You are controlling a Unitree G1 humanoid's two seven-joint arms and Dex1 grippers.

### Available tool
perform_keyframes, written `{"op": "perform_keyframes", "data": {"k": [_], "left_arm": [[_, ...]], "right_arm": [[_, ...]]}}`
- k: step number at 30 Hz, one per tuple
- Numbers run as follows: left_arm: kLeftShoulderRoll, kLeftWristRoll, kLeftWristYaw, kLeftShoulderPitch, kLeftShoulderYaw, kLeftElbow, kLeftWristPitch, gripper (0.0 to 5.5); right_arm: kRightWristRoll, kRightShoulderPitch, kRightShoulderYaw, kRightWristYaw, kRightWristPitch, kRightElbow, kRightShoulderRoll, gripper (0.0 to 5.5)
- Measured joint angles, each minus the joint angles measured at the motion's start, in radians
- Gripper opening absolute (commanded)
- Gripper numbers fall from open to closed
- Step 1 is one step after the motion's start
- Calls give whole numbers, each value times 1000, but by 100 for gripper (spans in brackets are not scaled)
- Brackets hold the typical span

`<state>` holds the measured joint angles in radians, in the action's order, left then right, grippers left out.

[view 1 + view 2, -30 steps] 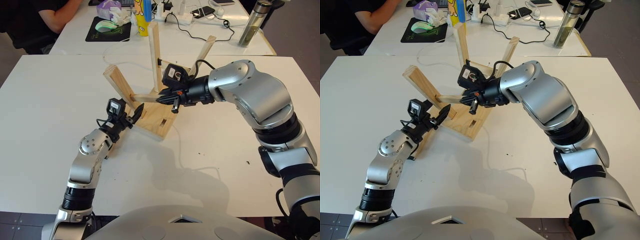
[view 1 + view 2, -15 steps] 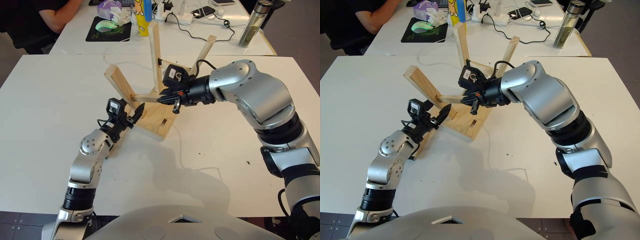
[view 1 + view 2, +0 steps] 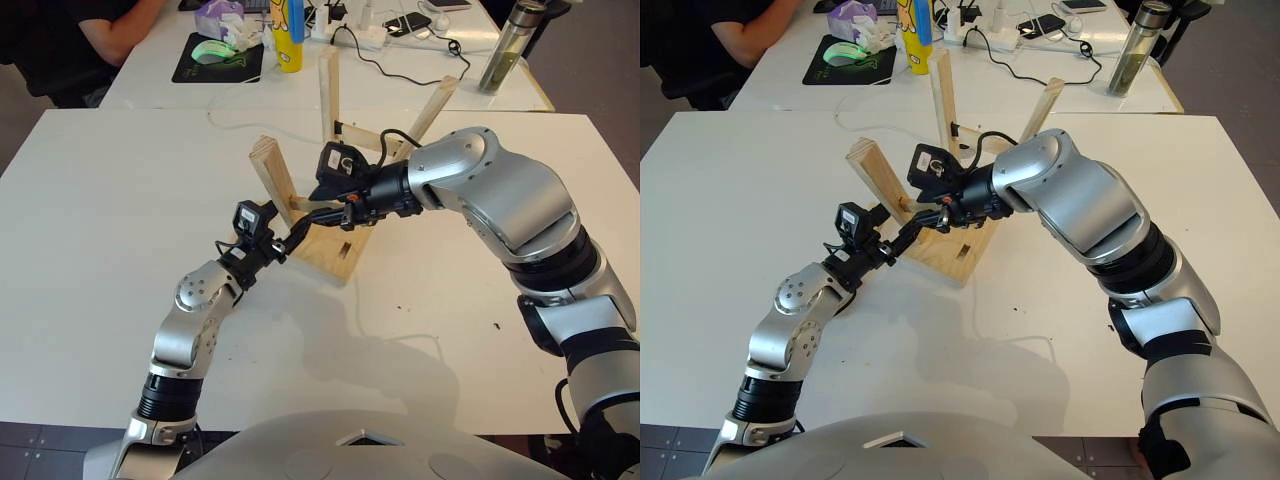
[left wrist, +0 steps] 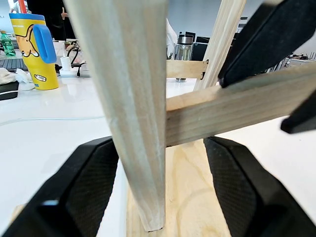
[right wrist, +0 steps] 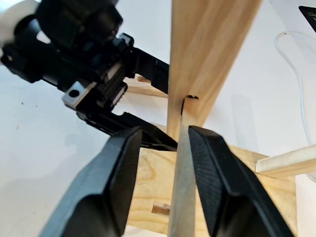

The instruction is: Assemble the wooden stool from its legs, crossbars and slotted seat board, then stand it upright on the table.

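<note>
So, stool's upside down mid-table

White table (image 3: 100, 200) carries the tilted seat board (image 3: 335, 255), legs pointing up and away. Right gripper (image 3: 338, 206) is opening around the roughly level crossbar (image 5: 180, 197). Left gripper (image 3: 290, 238) has its fingers spread around the near leg (image 3: 272, 172).

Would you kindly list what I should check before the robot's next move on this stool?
1. Crossbar seated in the slot of the near leg: ok.
2. Left tool open astride that leg: ok.
3. Hold of the right tool on the crossbar: none; its fingers are apart.
4. All four legs fitted: cannot tell; three are seen.
5. Stool standing upright: not ok; seat board down, legs up.
</note>
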<state>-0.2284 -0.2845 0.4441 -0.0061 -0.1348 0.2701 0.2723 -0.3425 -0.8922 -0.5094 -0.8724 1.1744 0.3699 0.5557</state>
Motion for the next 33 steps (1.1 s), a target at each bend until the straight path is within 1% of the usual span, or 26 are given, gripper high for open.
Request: {"op": "perform_keyframes", "data": {"k": [7,10,12,16,20,22,24,26,30,31,33], "left_arm": [[0,0,1,0,0,0,0,307],[0,0,1,0,1,0,0,307],[0,0,2,0,1,0,0,307],[-2,0,4,0,1,0,-4,307],[-13,1,14,0,2,0,-8,307],[-22,6,24,0,3,0,-8,307],[-45,13,35,0,3,-1,-9,307],[-64,15,49,0,7,-1,-10,307],[-106,21,84,-2,20,-10,-11,307],[-115,22,91,-3,20,-12,-10,307],[-143,23,114,-3,25,-14,-10,307]], "right_arm": [[-1,0,-4,1,-7,1,-2,333],[-22,-5,26,2,-5,1,-8,386],[-34,-27,60,3,2,-10,-18,386],[-80,-122,196,2,22,-77,-26,386],[-197,-190,415,-14,90,-175,-20,386],[-237,-192,473,-33,108,-187,13,386],[-248,-179,508,-41,107,-186,73,386],[-245,-117,532,-42,91,-189,136,386],[-167,81,545,3,3,-221,230,386],[-143,123,539,9,-26,-219,253,386],[-63,271,510,28,-101,-206,328,386]]}}
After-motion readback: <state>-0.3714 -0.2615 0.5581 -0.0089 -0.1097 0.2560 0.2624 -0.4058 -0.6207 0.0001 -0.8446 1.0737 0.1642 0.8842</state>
